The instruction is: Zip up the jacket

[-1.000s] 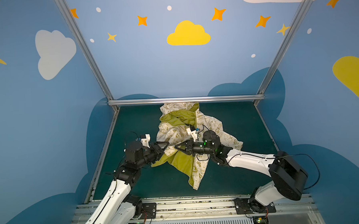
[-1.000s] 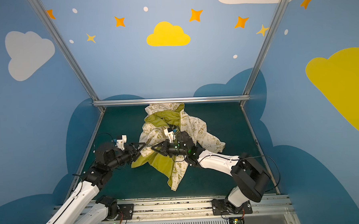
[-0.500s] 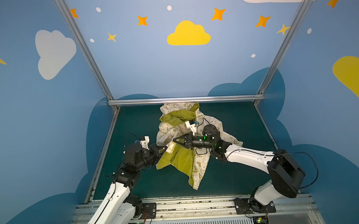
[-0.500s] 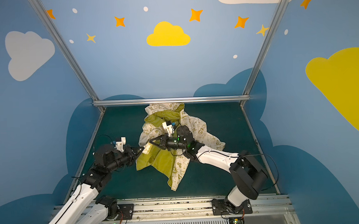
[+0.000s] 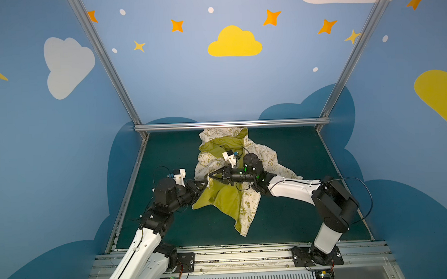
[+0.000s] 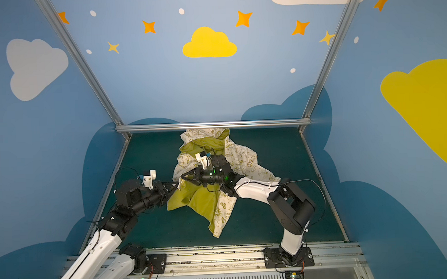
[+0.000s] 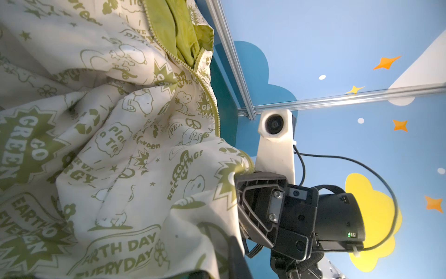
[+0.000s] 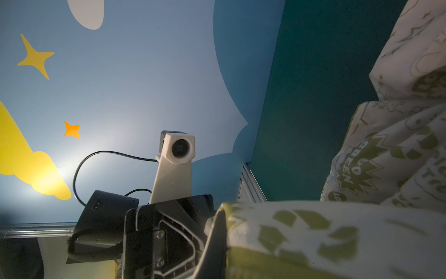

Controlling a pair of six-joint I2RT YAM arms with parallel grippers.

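Right hand (image 5: 210,176) clenched on jacket (image 5: 227,199) edge; left hand (image 5: 203,185) grip: can't tell. Pull fabric taut btw both, align zipper (image 7: 209,93).

surface: dark teal mat (image 5: 296,168), flat, runs side wall to side wall
on it: the jacket (image 5: 227,199), pretty crumpled, yellow-green lining facing up
where: middle of the mat toward the back, far end right by the back rail (image 5: 232,124)
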